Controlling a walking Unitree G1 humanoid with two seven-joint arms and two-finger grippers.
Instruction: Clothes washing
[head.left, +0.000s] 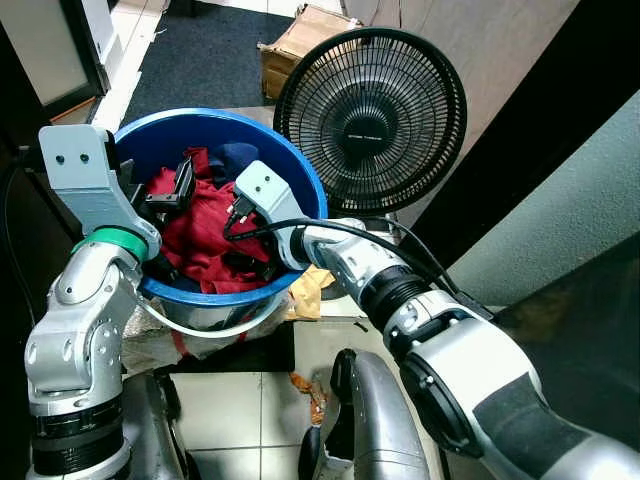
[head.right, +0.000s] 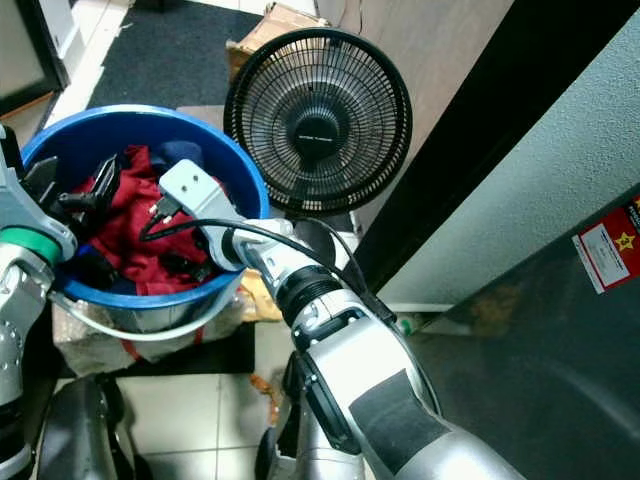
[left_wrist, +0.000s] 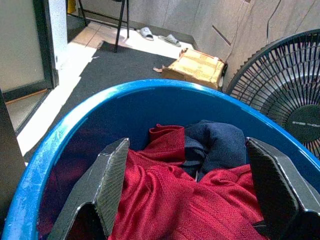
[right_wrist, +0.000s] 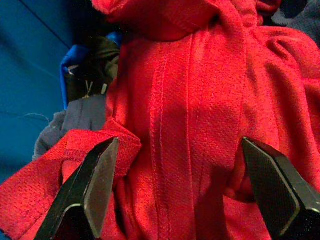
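Both hands gape wide inside the blue tub (head.left: 300, 170): right hand (right_wrist: 180, 190) seemingly pressing the red garment (right_wrist: 200, 100), left hand (left_wrist: 190, 190) above it.

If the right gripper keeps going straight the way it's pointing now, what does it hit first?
Most likely the red garment. The right gripper is open, fingers straddling its folds inside the blue tub. Depth is unclear, but nothing lies between.

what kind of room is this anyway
Probably a home entryway or utility corner: tiled floor, a dark mat, a standing fan against the wall, and a blue laundry tub of clothes.
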